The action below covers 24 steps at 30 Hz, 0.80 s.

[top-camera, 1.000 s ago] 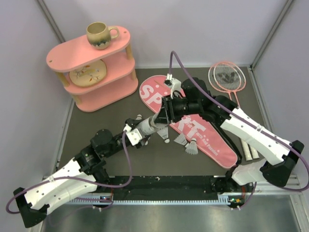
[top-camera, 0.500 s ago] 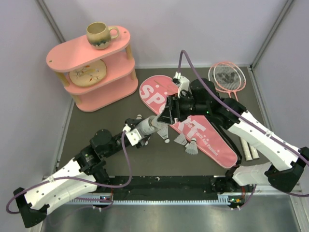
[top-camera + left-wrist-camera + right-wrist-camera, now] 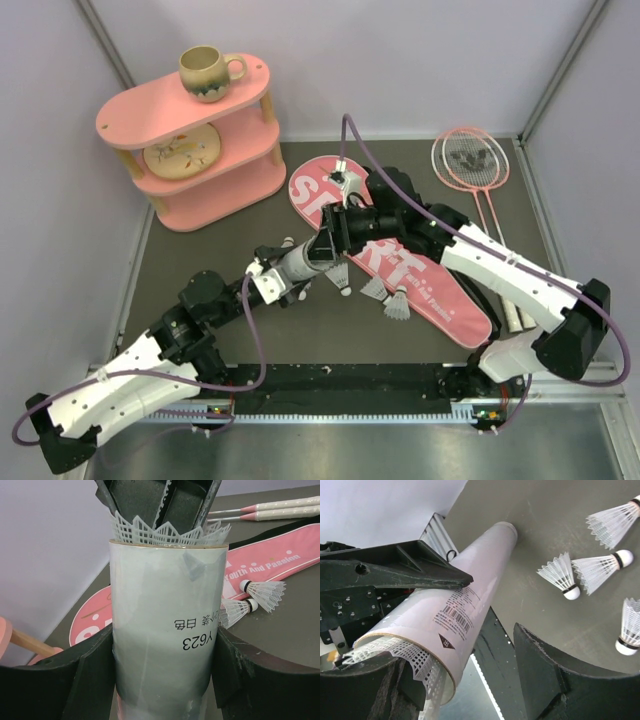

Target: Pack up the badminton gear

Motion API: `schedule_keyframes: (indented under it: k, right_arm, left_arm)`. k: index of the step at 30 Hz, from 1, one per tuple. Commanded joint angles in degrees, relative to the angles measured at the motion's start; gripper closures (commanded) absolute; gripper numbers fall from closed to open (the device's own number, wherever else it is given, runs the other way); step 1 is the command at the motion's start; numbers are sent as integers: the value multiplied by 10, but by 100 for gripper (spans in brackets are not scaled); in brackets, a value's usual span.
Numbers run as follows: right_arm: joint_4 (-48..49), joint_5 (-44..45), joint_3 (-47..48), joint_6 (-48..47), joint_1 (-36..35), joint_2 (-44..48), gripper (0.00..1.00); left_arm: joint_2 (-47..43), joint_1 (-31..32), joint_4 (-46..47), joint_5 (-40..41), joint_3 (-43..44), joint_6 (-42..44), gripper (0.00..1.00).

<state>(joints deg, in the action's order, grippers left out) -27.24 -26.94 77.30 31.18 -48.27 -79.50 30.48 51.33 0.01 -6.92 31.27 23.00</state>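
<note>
My left gripper [image 3: 162, 675] is shut on the long white tube [image 3: 160, 630], holding it tilted above the table [image 3: 300, 262]. A shuttlecock's white skirt [image 3: 415, 665] pokes out of the tube's mouth. My right gripper [image 3: 457, 650] stands open at that mouth, its fingers either side of the rim and gripping nothing. Four shuttlecocks [image 3: 375, 290] lie loose by the pink SPORT bag [image 3: 430, 280], which lies flat. Two pink rackets [image 3: 470, 160] rest at the back right.
A pink three-tier shelf [image 3: 190, 110] stands at the back left, with a brown mug [image 3: 207, 72] on top and a plate [image 3: 180, 150] on its middle tier. The white racket handles [image 3: 517, 315] reach the table's right front. Grey walls close in three sides.
My right gripper's jaws have spread apart at the tube's mouth, and its wrist drew back to the right and then came in again. The left arm and tube have hardly moved.
</note>
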Motion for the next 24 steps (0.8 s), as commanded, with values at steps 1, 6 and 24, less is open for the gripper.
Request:
schedule_keyframes:
  k: [1,6,24]
  right_arm:
    - [122,-44,-21,48,-8,-7,36]
    - [130,0,-25,51,-38,-24,28]
    - [40,180,-63,-35,-35,178,1]
  left_arm:
    - [-9,1,61,-18,-3,-3,77]
    - [-9,1,63,-20,-2,-4,77]
    - [-2,1,65,10,-2,-1,78]
